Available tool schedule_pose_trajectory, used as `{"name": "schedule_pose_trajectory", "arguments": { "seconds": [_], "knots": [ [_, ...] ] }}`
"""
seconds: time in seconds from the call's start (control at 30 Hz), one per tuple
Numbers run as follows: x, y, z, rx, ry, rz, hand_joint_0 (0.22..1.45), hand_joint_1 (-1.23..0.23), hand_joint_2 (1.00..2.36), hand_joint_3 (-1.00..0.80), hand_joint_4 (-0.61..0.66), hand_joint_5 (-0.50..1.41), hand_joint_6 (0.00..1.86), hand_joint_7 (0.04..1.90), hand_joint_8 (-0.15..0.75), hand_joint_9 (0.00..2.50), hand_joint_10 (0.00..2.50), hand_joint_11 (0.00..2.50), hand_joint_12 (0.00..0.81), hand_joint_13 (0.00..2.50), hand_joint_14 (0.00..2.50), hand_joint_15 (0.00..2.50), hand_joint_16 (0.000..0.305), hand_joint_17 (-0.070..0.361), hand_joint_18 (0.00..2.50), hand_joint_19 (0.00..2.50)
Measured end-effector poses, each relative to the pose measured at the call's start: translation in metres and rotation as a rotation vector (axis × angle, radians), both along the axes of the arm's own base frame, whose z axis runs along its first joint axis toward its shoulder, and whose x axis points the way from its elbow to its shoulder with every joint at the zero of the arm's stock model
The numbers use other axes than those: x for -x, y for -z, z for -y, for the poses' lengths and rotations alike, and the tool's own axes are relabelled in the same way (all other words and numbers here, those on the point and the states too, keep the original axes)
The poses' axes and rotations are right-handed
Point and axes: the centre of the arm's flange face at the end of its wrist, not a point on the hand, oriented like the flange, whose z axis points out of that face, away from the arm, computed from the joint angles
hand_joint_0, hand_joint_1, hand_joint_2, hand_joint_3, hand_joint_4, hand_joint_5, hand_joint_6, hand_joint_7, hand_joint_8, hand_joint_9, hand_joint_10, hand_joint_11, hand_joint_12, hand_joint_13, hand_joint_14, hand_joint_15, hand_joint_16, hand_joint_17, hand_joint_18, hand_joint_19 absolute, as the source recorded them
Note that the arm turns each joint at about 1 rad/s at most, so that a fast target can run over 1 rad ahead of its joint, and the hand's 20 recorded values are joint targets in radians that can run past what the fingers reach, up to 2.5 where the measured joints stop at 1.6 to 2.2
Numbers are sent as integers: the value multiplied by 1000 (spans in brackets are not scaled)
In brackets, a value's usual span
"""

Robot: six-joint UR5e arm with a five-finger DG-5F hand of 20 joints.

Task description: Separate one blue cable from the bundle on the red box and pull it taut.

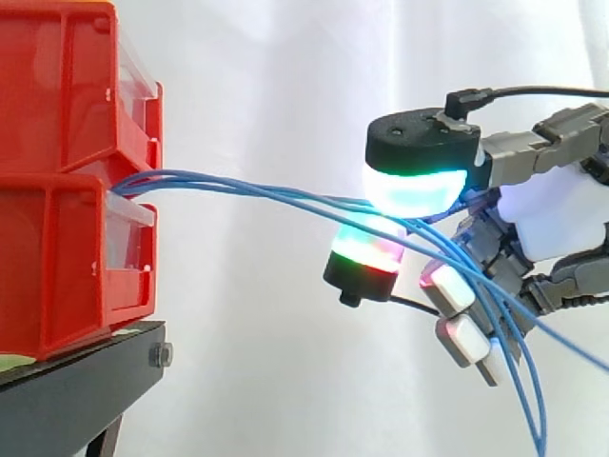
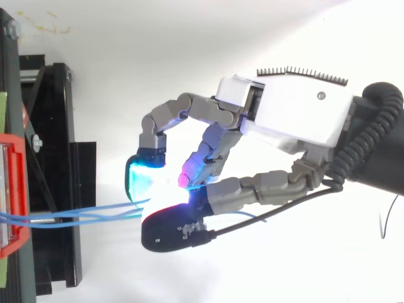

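Several thin blue cables (image 1: 247, 188) come out between the two stacked red bins (image 1: 57, 257) and run right, sagging a little, to my hand (image 1: 557, 214). The hand is curled. One cyan-white glowing pad (image 1: 414, 186) sits on top of the strands and a green-and-red glowing pad (image 1: 366, 252) sits beneath, so the cables are pinched between them. Past the pinch the strands fall in loose loops down the right side. From above, the cables (image 2: 82, 216) leave the red bin (image 2: 12, 189) and pass between the hand's (image 2: 303, 113) cyan pad (image 2: 142, 180) and its dark fingertip.
The bins stand on a black stand (image 1: 67, 390), whose frame (image 2: 53, 126) lies along the left in the top view. A white curtain hangs behind. Open air lies between the bins and the hand.
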Motion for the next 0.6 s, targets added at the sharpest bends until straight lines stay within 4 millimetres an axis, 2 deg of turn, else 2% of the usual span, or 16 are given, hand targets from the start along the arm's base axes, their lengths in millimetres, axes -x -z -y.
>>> {"name": "schedule_pose_trajectory", "arguments": {
  "seconds": [0.13,0.6],
  "knots": [
    [0,-1,-3,1,-2,0,561,-782,1008,-157,85,-49,835,1178,322,1309,8,468,442,1126,14,443,52,118,1080,404],
    [1,-1,-6,5,4,1,548,-659,1000,-209,52,-52,827,1126,347,1308,7,442,464,1117,11,438,58,130,1066,373]
  ]
}}
